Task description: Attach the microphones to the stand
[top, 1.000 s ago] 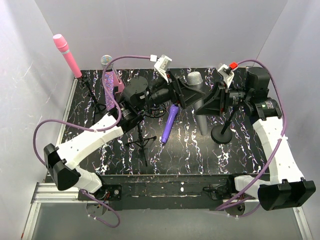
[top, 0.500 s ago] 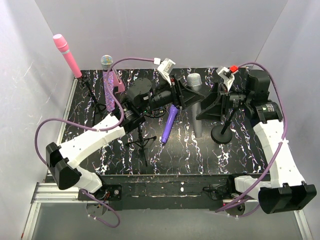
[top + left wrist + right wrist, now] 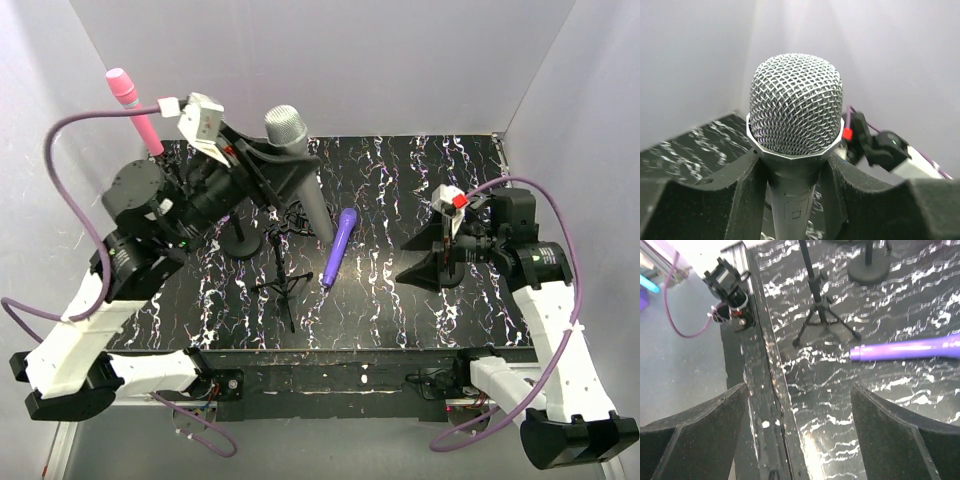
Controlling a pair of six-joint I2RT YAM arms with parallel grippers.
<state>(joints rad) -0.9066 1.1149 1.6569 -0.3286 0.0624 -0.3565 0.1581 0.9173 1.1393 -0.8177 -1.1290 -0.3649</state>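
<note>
I see the bench (image 3: 400, 300) as a black slab veined with white marbling, boxed in by pale walls. The black tripod stand (image 3: 280, 283) sits left of its middle, legs spread on the surface. Just to the right of the tripod stand lies the purple microphone (image 3: 338, 247), flat on its side and slanted, thicker end toward the far wall, apart from the legs. Beyond the tripod stand and a little left, a round-base stand (image 3: 243, 242) rests on its black disc.
</note>
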